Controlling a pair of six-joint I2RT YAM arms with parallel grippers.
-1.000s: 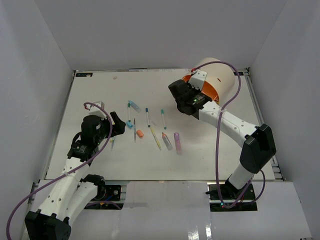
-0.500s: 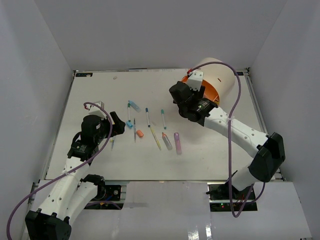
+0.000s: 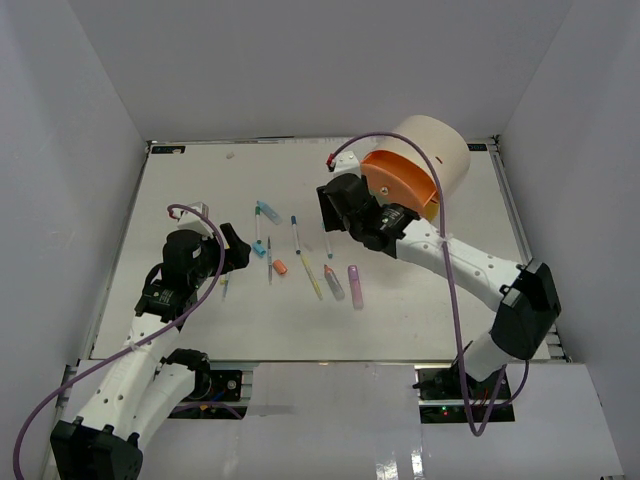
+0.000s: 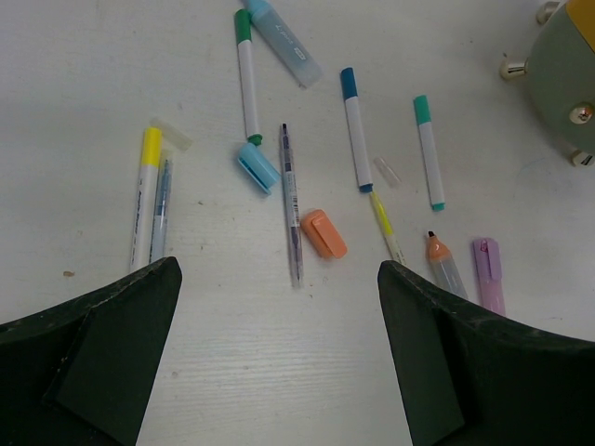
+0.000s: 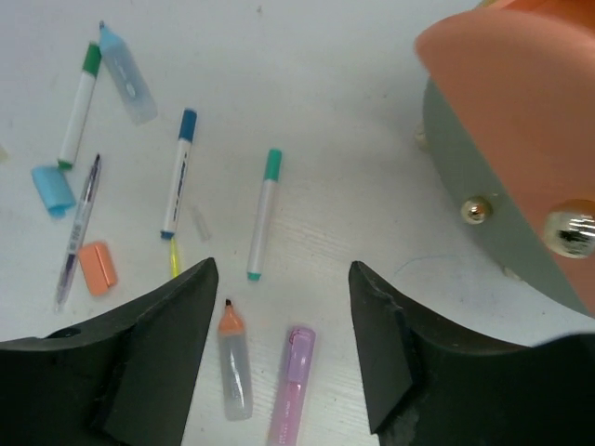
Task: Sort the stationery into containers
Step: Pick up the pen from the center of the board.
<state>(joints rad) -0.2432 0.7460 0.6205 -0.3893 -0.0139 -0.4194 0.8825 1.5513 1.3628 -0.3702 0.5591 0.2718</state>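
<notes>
Several pens, markers and caps lie in the middle of the table: a teal-capped pen point(image 3: 327, 238) point(image 5: 263, 214), a blue-capped pen point(image 3: 296, 234) point(image 4: 354, 130), a purple marker point(image 3: 355, 285) point(image 5: 293, 386), an orange-tipped marker point(image 3: 333, 282) point(image 5: 234, 367) and an orange cap point(image 3: 280, 267) point(image 4: 323, 232). The cream cylinder point(image 3: 440, 140) lies at the back right, its orange drawer point(image 3: 400, 180) point(image 5: 521, 102) sticking out above a grey-olive drawer point(image 5: 469, 172). My right gripper point(image 3: 332, 205) point(image 5: 284, 269) is open and empty above the pens. My left gripper point(image 3: 238, 250) point(image 4: 279, 269) is open and empty, left of them.
A green-capped pen point(image 4: 246, 74), a light blue marker point(image 4: 284, 42), a light blue cap point(image 4: 257, 167) and a yellow-capped pen point(image 4: 144, 195) lie further left. White walls enclose the table on three sides. A purple cable point(image 3: 440, 230) loops over the right arm.
My right gripper has moved left, away from the cylinder's face and over the pens. The orange drawer still sticks out. The left arm has not moved.
</notes>
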